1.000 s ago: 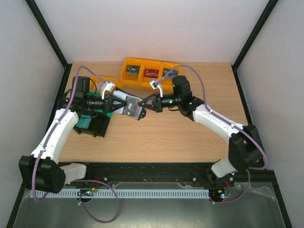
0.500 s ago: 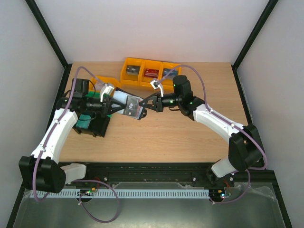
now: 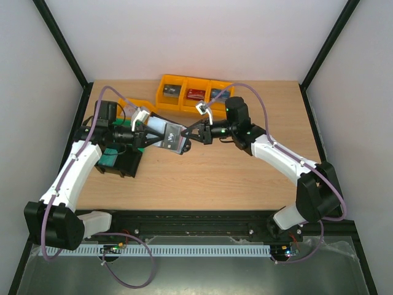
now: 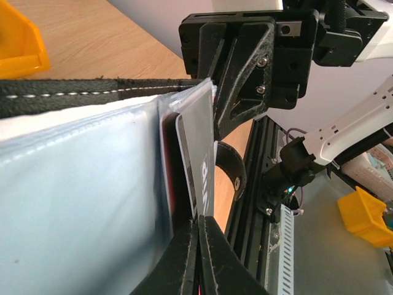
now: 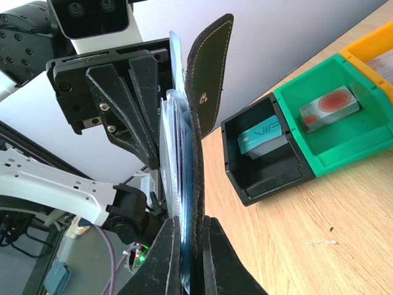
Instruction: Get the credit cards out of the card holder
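Observation:
The black card holder [image 3: 171, 137] hangs open in the air between my two grippers. My right gripper [image 3: 187, 138] is shut on its edge; in the right wrist view [image 5: 192, 218] the jaws pinch the leather and clear pockets, and the snap tab [image 5: 209, 67] stands up. My left gripper [image 3: 149, 136] is shut on a grey credit card [image 4: 199, 163] with white lettering that sticks out of a grey-blue clear pocket [image 4: 80, 184]. A red card edge [image 4: 167, 160] shows behind it. A teal card [image 5: 261, 136] lies in the black bin [image 5: 270, 178].
Yellow bins [image 3: 190, 92] with small items stand at the back of the table. A green bin [image 3: 109, 160] and the black bin [image 3: 129, 163] sit under my left arm; the green bin [image 5: 344, 135] holds a red-and-white card. Another yellow bin [image 3: 136, 104] lies behind my left gripper.
Both grippers keep their hold. The left gripper and holder shifted a little left, then back; the right arm has barely moved.

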